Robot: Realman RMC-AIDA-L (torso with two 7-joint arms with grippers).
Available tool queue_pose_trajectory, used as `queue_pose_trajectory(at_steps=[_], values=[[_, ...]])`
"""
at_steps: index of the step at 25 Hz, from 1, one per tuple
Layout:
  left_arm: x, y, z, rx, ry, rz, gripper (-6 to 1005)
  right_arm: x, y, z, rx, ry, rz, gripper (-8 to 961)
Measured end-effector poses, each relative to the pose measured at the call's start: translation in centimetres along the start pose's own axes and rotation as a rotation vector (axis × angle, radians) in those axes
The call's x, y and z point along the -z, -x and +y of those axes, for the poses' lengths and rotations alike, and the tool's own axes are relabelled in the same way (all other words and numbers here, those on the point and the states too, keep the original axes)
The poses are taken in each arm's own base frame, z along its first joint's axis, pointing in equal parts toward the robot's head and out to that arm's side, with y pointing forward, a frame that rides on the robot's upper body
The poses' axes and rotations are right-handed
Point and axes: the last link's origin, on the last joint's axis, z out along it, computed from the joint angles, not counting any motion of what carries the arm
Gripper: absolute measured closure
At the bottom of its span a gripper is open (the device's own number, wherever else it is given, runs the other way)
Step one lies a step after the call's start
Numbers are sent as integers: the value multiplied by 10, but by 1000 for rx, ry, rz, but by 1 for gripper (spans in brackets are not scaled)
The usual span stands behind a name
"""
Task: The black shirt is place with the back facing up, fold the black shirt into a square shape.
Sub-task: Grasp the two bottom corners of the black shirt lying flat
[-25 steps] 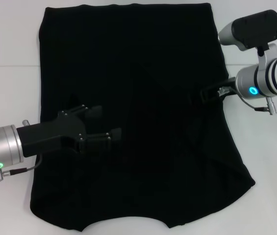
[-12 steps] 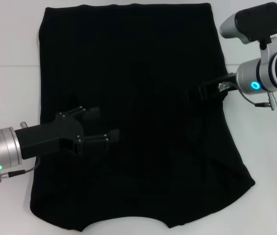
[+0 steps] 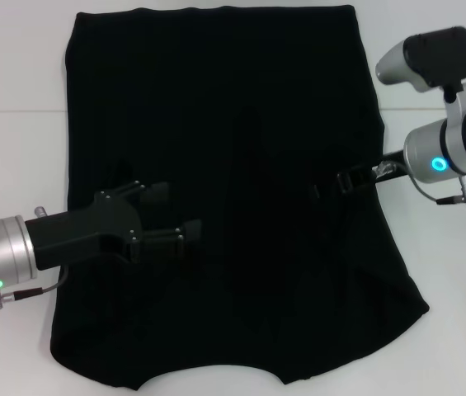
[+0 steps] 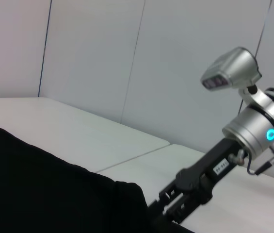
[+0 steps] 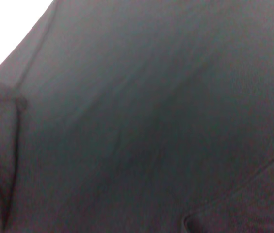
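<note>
Fabric dominates the white tabletop [image 3: 18, 74]: the large matte black short-sleeved shirt [image 3: 216, 99] lies spread nearly flat, sleeves seemingly tucked inward, no square yet, so most folding remains. Over its left side the left gripper [image 3: 173, 213] hovers, fingers spread, empty. The right gripper [image 3: 325, 188] reaches in over the right edge; its grasp I cannot tell.

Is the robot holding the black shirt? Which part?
The left gripper is open over the black shirt, holding nothing. The right gripper sits at the shirt's right side; whether it grips cannot be told.
</note>
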Motion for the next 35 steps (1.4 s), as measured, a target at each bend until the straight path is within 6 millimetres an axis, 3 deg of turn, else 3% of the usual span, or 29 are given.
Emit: queue_pose_trajectory(at_steps=[12, 23, 30, 35], values=[[-1, -2, -1, -8, 3, 1, 67, -22, -14, 13, -43, 4, 13, 278], [8, -3, -8, -16, -44, 16, 66, -15, -9, 48, -102, 261, -3, 282], [31, 1, -4, 6, -40, 34, 66, -11, -14, 44, -49, 279, -31, 283], [67, 8, 14, 18, 6, 19, 67, -8, -24, 48, 24, 352, -99, 284]])
